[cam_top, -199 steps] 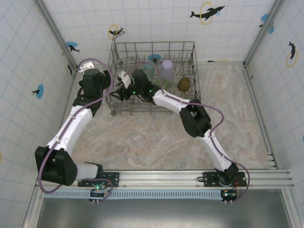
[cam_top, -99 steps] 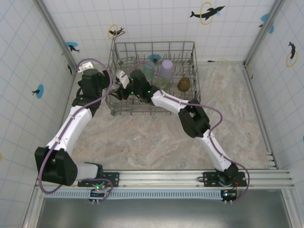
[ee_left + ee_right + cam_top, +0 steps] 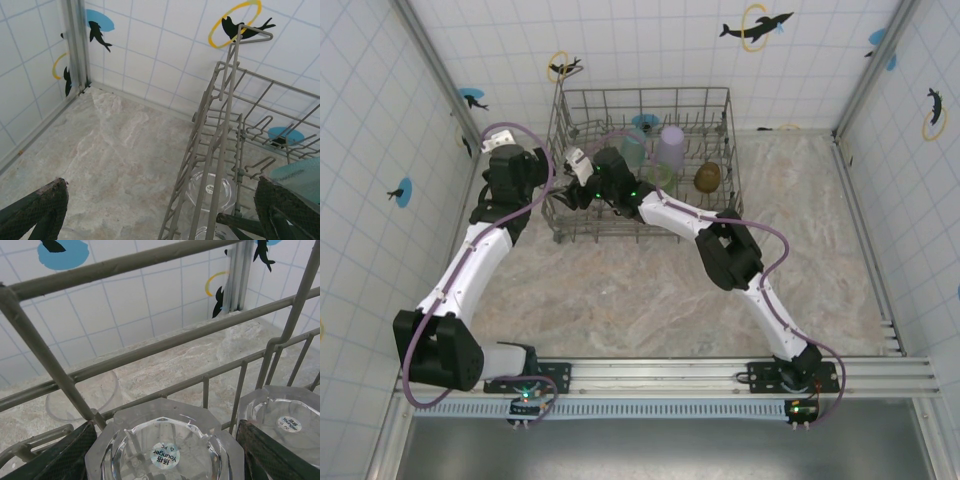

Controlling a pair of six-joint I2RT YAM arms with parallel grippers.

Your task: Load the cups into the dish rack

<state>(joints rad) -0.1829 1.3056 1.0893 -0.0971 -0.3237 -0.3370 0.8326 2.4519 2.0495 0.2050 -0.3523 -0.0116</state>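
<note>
right gripper (image 3: 165,456) fingers, partly spread, seem clamped on 1 clear cup (image 3: 165,437), upside down in the dish rack (image 3: 140,260). it looks light, stiff and slick, so grip the sidewalls. left gripper (image 3: 162,207) gapes wide, empty.

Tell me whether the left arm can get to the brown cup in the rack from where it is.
Probably not directly. The left hand is at the rack's tall left wall, the brown cup is at the right side inside, and the right arm crosses between. It would have to lift over.
</note>
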